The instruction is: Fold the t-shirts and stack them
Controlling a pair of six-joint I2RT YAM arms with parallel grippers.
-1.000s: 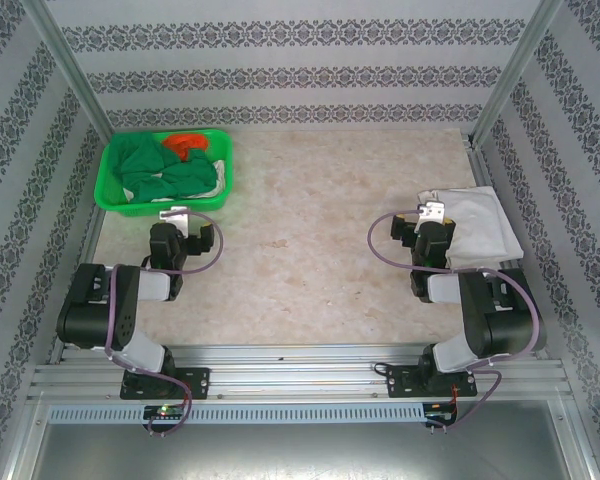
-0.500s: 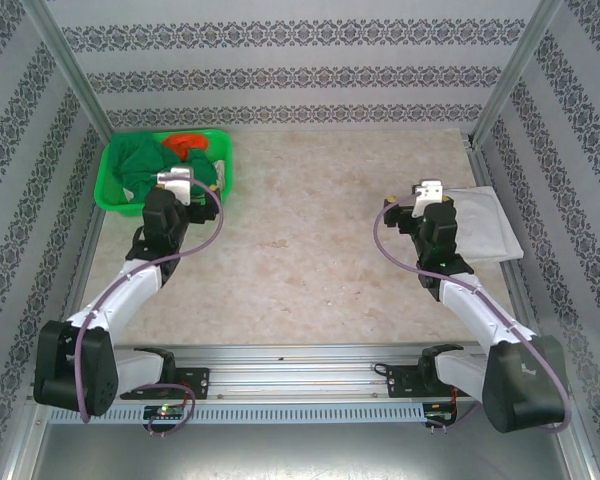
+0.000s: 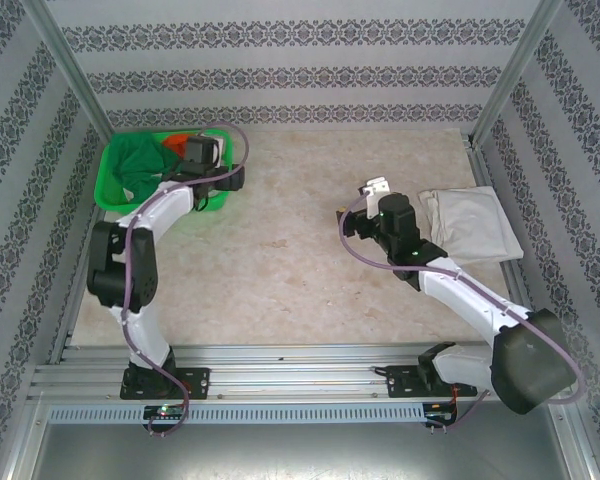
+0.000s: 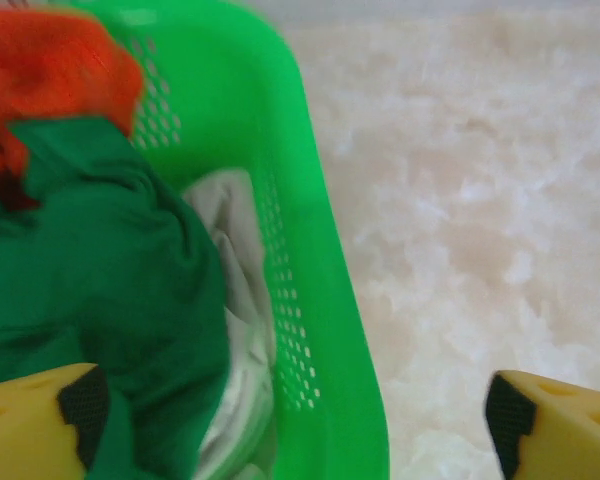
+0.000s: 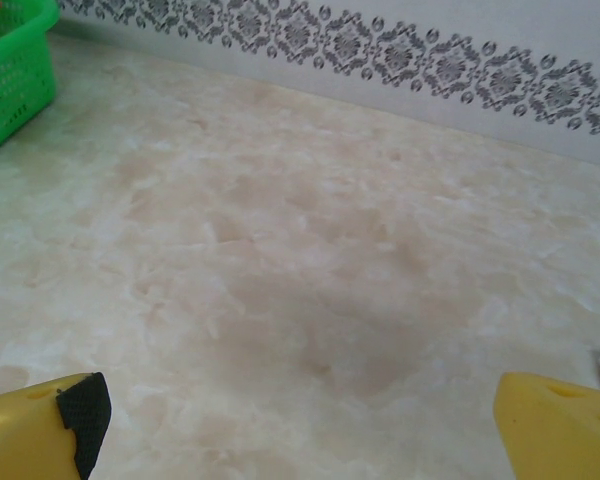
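Looking down from the top external camera, a folded off-white cloth t-shirt (image 3: 470, 222) lies flat on the right side of the pale marbled tabletop (image 3: 290, 250), and it is the one piece that looks finished. At far left a bright green plastic mesh basket (image 3: 108, 200) holds a crumpled dark green cloth t-shirt (image 3: 135, 165) with an orange cloth t-shirt (image 3: 177, 142) behind it. The left gripper (image 3: 202, 150) hangs over the basket's right end, while the right gripper (image 3: 378, 188) sits above bare table just left of the folded shirt, apart from it. From the left wrist camera the jaws are spread wide and hold nothing. One yellow finger (image 4: 30, 425) is over the dark green cloth and the other is out over the table, so they straddle the basket's wall. A bunched off-white cloth t-shirt (image 4: 235, 300) is wedged between the green one and that wall. From the right wrist camera the jaws are likewise wide apart and empty above open tabletop, with the basket's corner at the far left. My reading is that the task is early. One shirt is folded as the base of a stack. At least three wait in the basket to be lifted out, folded and laid on top.
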